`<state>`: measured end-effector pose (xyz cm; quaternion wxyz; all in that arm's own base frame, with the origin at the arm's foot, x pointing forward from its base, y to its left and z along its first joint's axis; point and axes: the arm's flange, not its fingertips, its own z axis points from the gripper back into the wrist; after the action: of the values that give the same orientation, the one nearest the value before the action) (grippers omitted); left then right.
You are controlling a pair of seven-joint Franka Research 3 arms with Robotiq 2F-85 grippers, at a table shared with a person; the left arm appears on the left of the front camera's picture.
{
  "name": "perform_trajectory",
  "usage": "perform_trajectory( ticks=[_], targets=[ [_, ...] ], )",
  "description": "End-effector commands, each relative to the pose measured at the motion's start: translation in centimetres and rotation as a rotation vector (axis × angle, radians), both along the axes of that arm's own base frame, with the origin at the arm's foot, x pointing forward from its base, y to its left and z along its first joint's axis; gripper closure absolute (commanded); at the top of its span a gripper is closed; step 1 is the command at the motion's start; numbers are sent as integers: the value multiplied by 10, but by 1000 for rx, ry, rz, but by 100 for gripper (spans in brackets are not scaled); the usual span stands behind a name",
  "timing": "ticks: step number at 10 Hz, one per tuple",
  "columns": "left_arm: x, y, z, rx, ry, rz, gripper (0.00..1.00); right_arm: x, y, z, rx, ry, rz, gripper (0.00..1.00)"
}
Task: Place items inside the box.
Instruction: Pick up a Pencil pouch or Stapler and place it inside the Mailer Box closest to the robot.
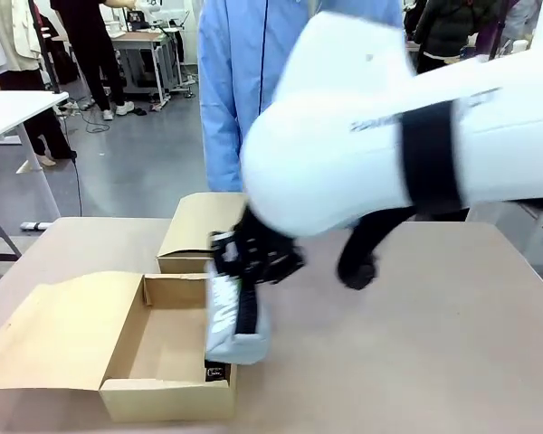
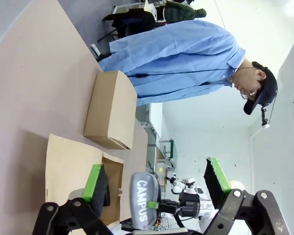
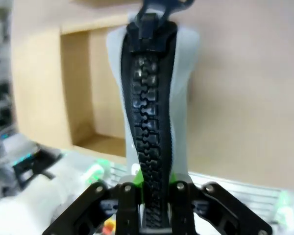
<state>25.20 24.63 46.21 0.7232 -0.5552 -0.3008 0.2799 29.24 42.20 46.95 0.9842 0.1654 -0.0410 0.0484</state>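
Tan table (image 1: 416, 344), grey pouch (image 1: 240, 348) pinched in right end effector (image 3: 154, 193)

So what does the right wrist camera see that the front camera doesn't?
Right wrist view: the black zip close up, tooth by tooth, its pull tab at the far end, jaws pinching the near end. Front view: the person in a blue coat and the big white right arm. Both: the grey pouch held over the open box's edge.
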Motion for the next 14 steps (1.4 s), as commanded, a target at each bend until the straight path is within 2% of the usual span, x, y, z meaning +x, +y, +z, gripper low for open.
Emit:
perform_trajectory(
  ticks=[1, 2, 3, 4, 6, 7, 11, 14],
  targets=[
    [-1, -2, -1, -4, -33, 2, 0, 5, 17, 8, 20, -56, 145, 90],
    [-1, -2, -1, -4, -33, 2, 0, 0, 0, 0, 0, 0, 0, 90],
    [-1, -2, -1, -4, -33, 2, 0, 0, 0, 0, 0, 0, 0, 90],
    [-1, -2, -1, -4, -33, 2, 0, -1, 25, -9, 12, -7, 77, 90],
    [-1, -2, -1, -4, -33, 2, 0, 0, 44, -10, 26, -49, -18, 90],
    [-1, -2, -1, -4, -33, 2, 0, 2, 72, -10, -22, -71, -115, 90],
    [-1, -2, -1, -4, -33, 2, 0, 8, 96, -29, -82, -16, -124, 90],
    [-1, -2, -1, -4, -33, 2, 0, 18, 99, -43, -127, -5, -156, 90]
  ],
)
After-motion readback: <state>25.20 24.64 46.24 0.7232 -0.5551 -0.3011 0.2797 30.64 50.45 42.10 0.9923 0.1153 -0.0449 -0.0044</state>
